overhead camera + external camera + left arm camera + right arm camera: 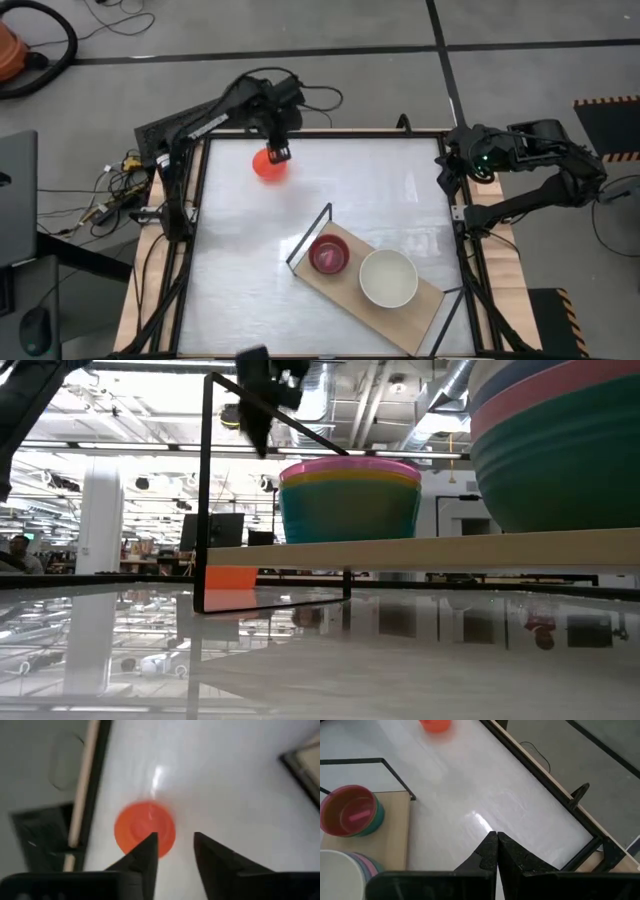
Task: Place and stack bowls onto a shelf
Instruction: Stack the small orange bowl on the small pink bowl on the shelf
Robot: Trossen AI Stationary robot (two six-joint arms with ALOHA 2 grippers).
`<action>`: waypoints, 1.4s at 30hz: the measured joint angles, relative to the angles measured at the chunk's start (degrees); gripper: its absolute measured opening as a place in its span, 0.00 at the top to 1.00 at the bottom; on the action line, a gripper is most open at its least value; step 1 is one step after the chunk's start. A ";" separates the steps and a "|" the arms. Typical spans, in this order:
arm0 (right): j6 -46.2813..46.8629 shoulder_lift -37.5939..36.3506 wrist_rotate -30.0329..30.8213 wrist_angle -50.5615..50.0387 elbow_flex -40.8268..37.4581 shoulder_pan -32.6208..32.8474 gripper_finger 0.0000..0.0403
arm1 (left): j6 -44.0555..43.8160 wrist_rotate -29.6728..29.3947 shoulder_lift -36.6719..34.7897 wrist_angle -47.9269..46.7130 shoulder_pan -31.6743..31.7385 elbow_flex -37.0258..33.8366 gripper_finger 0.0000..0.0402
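Observation:
An orange-red bowl (267,165) stands upright, base on the white table, near the far left corner. It also shows in the left wrist view (142,826) and the low view (232,578). My left gripper (279,151) is open above it, fingers pointing down (174,849), clear of the bowl. The light-wood shelf (425,300) stands at the near middle. It carries a stack topped by a magenta-red bowl (328,255) and a stack topped by a white bowl (388,277). My right gripper (446,172) is shut and empty at the far right edge (496,842).
The shelf's thin black frame (310,232) rises at its left end and stands between the low camera and the red bowl (206,490). Bare table lies between the red bowl and the shelf. The table's wooden edge and black rails (195,200) run close to the bowl's left.

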 joint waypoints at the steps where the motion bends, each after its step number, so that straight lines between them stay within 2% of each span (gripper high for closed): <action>1: 0.07 0.00 0.01 0.00 0.00 0.00 0.92 | 1.14 1.26 0.04 0.02 2.07 -1.93 0.70; 7: 0.88 0.00 0.02 -0.02 0.00 0.00 0.92 | 5.55 2.52 0.07 8.76 12.27 -18.03 0.49; 11: 1.98 0.02 0.07 0.01 0.00 -0.84 0.92 | 7.10 2.14 0.04 20.17 17.34 -29.53 0.38; 17: 3.93 0.02 0.72 0.02 0.00 -3.34 0.92 | 5.65 0.57 0.05 40.19 23.25 -42.77 0.34; 20: 4.08 0.02 0.90 0.02 0.00 -4.65 0.92 | 5.42 3.15 0.05 46.45 24.51 -47.12 0.34; 22: 4.08 0.02 0.90 0.02 0.00 -5.58 0.92 | 5.45 6.01 0.05 47.42 24.60 -49.15 0.34; 25: 4.06 0.02 0.93 0.02 0.00 -7.08 0.92 | 5.81 8.32 0.05 48.77 24.20 -51.81 0.38; 28: 4.06 0.02 1.04 0.02 0.00 -8.41 0.92 | 5.35 6.35 0.03 48.92 23.57 -53.47 0.47; 32: 4.03 0.02 1.12 0.03 0.00 -9.72 0.92 | 4.01 3.95 -0.24 49.46 23.29 -54.26 0.69; 35: 3.89 0.02 1.12 0.03 0.00 -10.23 0.92 | 1.89 4.25 -0.18 49.19 23.29 -54.17 0.91; 36: 3.70 0.02 1.12 0.02 0.00 -10.23 0.92 | 0.90 4.97 -0.13 48.65 23.28 -53.85 0.95; 42: 3.37 0.02 1.12 0.02 0.00 -10.21 0.92 | -1.07 6.38 0.02 43.87 21.96 -50.36 1.00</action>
